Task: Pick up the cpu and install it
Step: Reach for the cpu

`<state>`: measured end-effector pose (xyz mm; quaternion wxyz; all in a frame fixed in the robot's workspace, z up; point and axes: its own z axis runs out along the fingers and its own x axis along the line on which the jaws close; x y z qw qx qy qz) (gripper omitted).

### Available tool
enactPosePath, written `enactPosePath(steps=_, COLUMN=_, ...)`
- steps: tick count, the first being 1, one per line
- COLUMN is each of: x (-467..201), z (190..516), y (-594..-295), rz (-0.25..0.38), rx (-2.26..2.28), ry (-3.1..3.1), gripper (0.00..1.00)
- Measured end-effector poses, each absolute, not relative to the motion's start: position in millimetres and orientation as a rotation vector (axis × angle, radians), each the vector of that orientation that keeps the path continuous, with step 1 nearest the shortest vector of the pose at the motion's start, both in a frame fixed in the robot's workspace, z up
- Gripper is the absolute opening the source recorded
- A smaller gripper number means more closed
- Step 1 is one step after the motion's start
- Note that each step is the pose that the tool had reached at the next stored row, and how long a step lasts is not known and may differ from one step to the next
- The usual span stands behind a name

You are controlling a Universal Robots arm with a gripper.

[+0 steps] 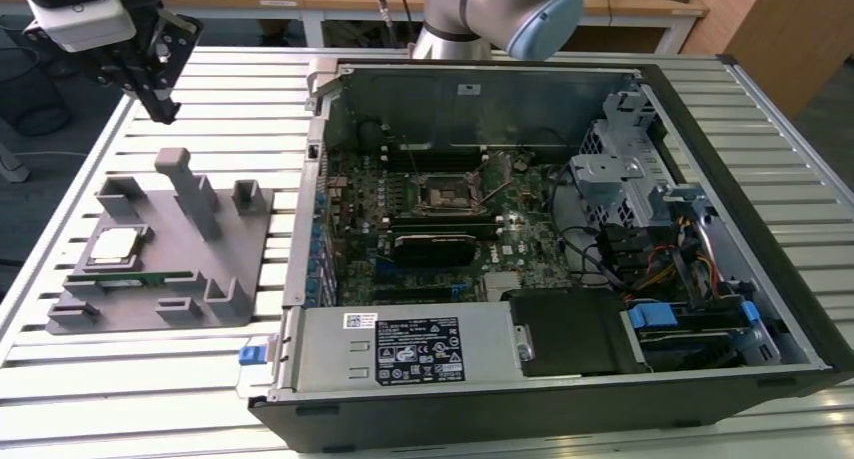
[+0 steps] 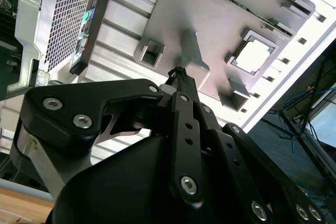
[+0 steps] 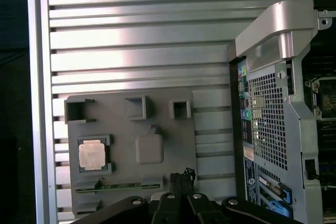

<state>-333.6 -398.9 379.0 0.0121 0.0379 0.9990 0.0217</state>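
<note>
Claw (image 1: 163, 101) is shut, tips pressed together w/ nothing between them. It hangs above the desk (image 1: 240, 89), near the desk's back corner on the exterior view's left, well apart from the cpu (image 1: 112, 247).

Cpu lies flat, silver side up, in a square pocket of the grey holder plate (image 1: 200, 269), by the plate's edge nearest that same side of the desk. Green memory stick (image 1: 134, 279) lies just beside it in a slot. Further to the exterior view's right the open pc case (image 1: 534, 99) sits on the desk, w/ the socket (image 1: 445, 191) approx mid-board.

Handling, my guess: cpu is light, stiff, thin, smooth on top & easily damaged underneath. Best held by two opposite rim edges, gently & level; pocket walls leave little room.

Arm (image 1: 521, 14) reaches over from behind the pc case, its wrist pointing the claw down at the desk w/ a slight tilt.
</note>
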Motion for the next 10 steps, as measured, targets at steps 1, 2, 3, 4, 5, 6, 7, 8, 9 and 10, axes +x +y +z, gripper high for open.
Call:
enactPosePath(steps=1, x=-334.4, z=379.0, y=-398.9, rz=0.068, rx=0.118, ry=3.114, gripper=0.11)
enactPosePath(steps=2, x=-335.3, z=378.9, y=-398.9, rz=0.068, rx=0.118, ry=3.115, gripper=0.11)
enactPosePath(steps=3, x=-336.1, z=378.9, y=-398.9, rz=0.068, rx=0.118, ry=3.114, gripper=0.11)
enactPosePath(steps=4, x=-336.9, z=378.8, y=-398.9, rz=0.068, rx=0.118, ry=3.114, gripper=0.11)
enactPosePath(steps=5, x=-337.7, z=378.8, y=-398.9, rz=0.068, rx=0.118, ry=3.114, gripper=0.11)
enactPosePath(steps=6, x=-338.6, z=378.7, y=-398.9, rz=0.068, rx=0.118, ry=3.114, gripper=0.11)
enactPosePath(steps=7, x=-339.4, z=378.7, y=-398.9, rz=0.068, rx=0.118, ry=3.115, gripper=0.11)
enactPosePath(steps=8, x=-340.3, z=378.6, y=-398.9, rz=0.068, rx=0.118, ry=3.114, gripper=0.11)
enactPosePath(steps=9, x=-341.2, z=378.6, y=-398.9, rz=0.068, rx=0.118, ry=3.114, gripper=0.11)
enactPosePath(steps=10, x=-342.1, z=378.6, y=-398.9, rz=0.068, rx=0.118, ry=3.115, gripper=0.11)
